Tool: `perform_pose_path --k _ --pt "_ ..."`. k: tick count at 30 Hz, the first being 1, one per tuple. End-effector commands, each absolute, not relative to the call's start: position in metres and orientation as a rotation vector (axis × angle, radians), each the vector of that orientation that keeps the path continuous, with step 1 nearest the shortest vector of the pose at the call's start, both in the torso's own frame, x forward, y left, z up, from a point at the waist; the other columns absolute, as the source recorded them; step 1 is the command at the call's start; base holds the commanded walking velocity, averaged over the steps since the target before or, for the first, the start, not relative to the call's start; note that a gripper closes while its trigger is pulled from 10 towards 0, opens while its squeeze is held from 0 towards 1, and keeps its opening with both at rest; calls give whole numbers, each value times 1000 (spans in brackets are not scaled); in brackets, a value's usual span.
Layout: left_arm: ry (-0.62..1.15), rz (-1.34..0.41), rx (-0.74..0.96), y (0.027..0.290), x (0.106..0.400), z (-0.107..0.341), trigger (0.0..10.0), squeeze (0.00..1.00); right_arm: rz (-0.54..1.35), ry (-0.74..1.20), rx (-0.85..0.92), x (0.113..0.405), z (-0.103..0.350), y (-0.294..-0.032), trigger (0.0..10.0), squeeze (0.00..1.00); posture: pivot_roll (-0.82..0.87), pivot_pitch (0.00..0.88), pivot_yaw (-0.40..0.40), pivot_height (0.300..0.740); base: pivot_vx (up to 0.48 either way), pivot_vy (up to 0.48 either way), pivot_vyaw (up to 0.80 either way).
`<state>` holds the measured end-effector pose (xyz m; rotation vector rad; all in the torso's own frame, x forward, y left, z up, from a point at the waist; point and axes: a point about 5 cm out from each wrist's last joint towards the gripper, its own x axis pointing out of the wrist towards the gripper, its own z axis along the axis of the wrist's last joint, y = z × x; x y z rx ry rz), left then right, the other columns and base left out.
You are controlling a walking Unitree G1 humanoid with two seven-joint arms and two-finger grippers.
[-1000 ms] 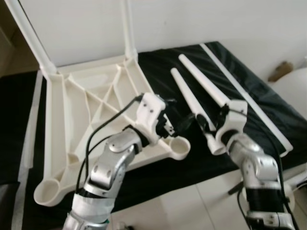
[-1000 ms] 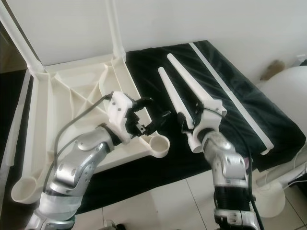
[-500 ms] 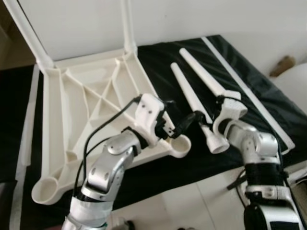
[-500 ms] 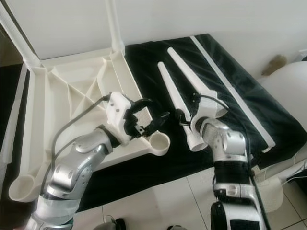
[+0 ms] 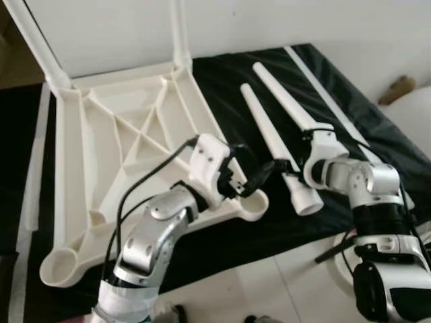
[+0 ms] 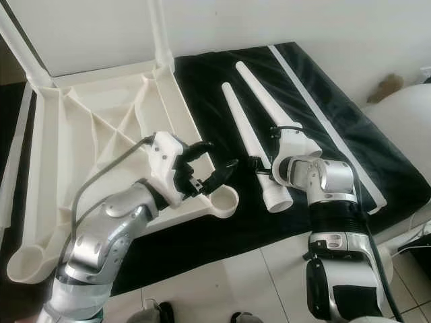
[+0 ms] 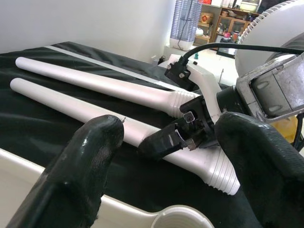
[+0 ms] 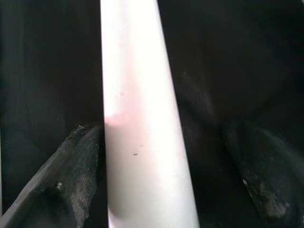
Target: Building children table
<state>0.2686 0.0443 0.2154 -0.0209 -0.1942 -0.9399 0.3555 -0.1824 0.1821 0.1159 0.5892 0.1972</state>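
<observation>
The white ribbed table top (image 5: 121, 134) lies upside down on the black cloth, with two legs (image 5: 178, 33) standing at its far corners. My left gripper (image 5: 252, 171) hovers open just above the empty round socket (image 5: 250, 204) at the near right corner. Two loose white legs (image 5: 266, 131) (image 5: 286, 101) lie side by side on the cloth. My right gripper (image 6: 259, 168) is open astride the thick end of the nearer leg (image 8: 137, 118). One finger (image 8: 71, 190) touches it and the other (image 8: 259, 175) stands apart.
A long white strip (image 5: 337, 108) lies on the cloth beyond the loose legs, and another (image 5: 34, 175) runs along the table top's left side. A white rounded object (image 5: 417, 114) stands at the right. Tiled floor (image 5: 269, 282) is in front of the cloth.
My right forearm has swung outward to the right while its gripper stays at the nearer leg's thick end. The left gripper has hardly moved. The camera has shifted slightly.
</observation>
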Motion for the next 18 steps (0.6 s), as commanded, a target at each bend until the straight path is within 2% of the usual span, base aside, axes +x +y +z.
perform_pose_path --k 1,2,3,12,18 --pt "-198 -906 -29 44 267 218 10000 0 203 753 122 346 151 -181 5451 0 -16 178 -12 740 0 0 0" --pt "-198 -906 -29 44 267 218 10000 0 203 753 122 346 151 -181 5451 0 -16 178 -12 740 0 0 0" --pt "-200 -905 -29 44 267 218 10000 0 207 756 117 345 150 -180 0 0 -18 171 -14 740 0 0 0" --pt "-201 -902 -34 43 271 220 10000 0 287 745 127 341 153 -173 0 0 -21 159 -15 740 0 0 0" --pt "-161 -871 -89 46 279 222 10000 0 331 666 140 339 169 -168 0 0 -23 144 -21 740 0 0 0"
